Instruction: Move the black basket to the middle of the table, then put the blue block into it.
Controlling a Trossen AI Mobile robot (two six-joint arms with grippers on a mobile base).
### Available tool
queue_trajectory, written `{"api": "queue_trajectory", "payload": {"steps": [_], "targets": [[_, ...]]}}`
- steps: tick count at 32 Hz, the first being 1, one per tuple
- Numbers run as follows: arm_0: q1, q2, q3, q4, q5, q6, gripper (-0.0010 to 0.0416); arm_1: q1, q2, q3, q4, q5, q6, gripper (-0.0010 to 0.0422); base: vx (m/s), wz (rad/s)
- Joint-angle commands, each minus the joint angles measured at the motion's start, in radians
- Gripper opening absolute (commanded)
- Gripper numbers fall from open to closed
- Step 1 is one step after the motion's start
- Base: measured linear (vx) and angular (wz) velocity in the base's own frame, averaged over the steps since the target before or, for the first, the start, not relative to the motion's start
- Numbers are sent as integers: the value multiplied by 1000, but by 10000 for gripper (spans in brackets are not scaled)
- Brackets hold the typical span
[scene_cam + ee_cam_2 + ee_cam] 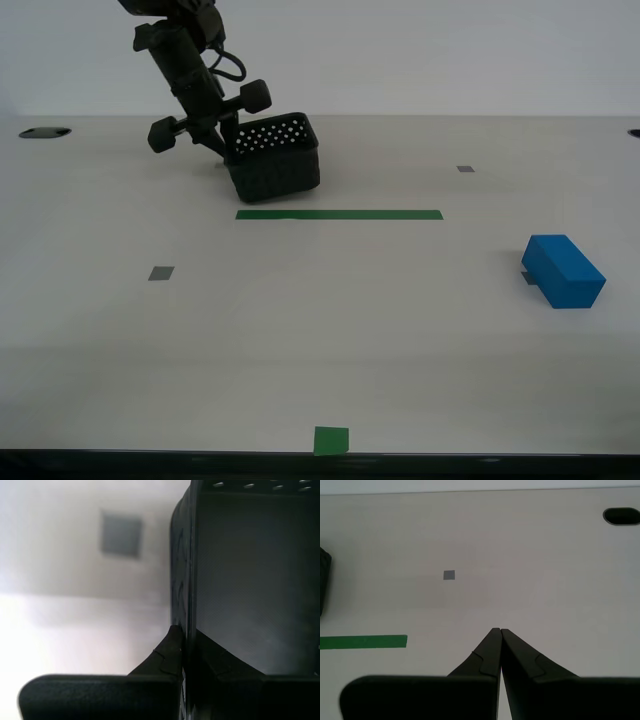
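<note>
The black basket point(272, 158) sits tilted at the far side of the table point(330, 330), just behind the end of the green tape strip point(338, 214) on the exterior view's left. My second gripper point(225, 148) is shut on the basket's wall on the exterior view's left. In the second wrist view the wall point(250, 580) is pinched between the fingertips point(174, 640). The blue block point(564, 270) lies on the table on the exterior view's right, apart from both grippers. My first gripper point(499, 630) is shut and empty above bare table, and does not show in the exterior view.
A green square point(331, 440) marks the near edge. Grey squares point(161, 273) point(465, 168) lie flat on the top. A dark hole point(44, 132) sits at the far corner on the exterior view's left. The first wrist view shows the strip's end point(362, 642) and a grey square point(449, 575).
</note>
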Motion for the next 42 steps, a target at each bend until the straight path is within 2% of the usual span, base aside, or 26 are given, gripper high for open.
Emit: {"api": "queue_trajectory", "payload": {"steps": [1, 4, 6, 13, 15, 19, 21, 22, 29, 34, 42], "targets": [[0, 0, 1, 0, 3, 3, 0, -13, -20, 0, -84, 13, 79, -2, 0, 0], [0, 0, 1, 0, 4, 3, 0, -27, -48, 0, -138, 0, 145, -2, 0, 0], [1, 0, 1, 0, 4, 3, 1, -39, -71, 0, -149, -4, 166, -2, 0, 0], [1, 0, 1, -1, 4, 5, 0, -118, -147, -1, -193, -8, 167, -2, 0, 0], [1, 0, 1, -1, 4, 6, 0, -157, -156, -1, -203, -44, 171, -2, 0, 0], [1, 0, 1, -2, 4, 6, 0, -225, -157, -1, -214, -59, 172, -1, 0, 0], [1, 0, 1, -2, 3, 6, 1, -267, -157, -1, -203, -86, 169, -1, 0, 0], [1, 0, 1, -2, 3, 6, 0, -299, -157, -1, -193, -111, 154, -1, 0, 0], [2, 0, 1, -20, 3, 6, 0, -348, -157, -16, -151, -111, 53, -1, 0, 0], [2, 0, 1, -25, 4, 5, 1, -345, -157, -146, -26, -109, -34, -1, 0, 0], [2, 0, 1, -26, 4, -2, 0, -345, -157, -231, 51, -110, -54, 0, 0, 0]]}}
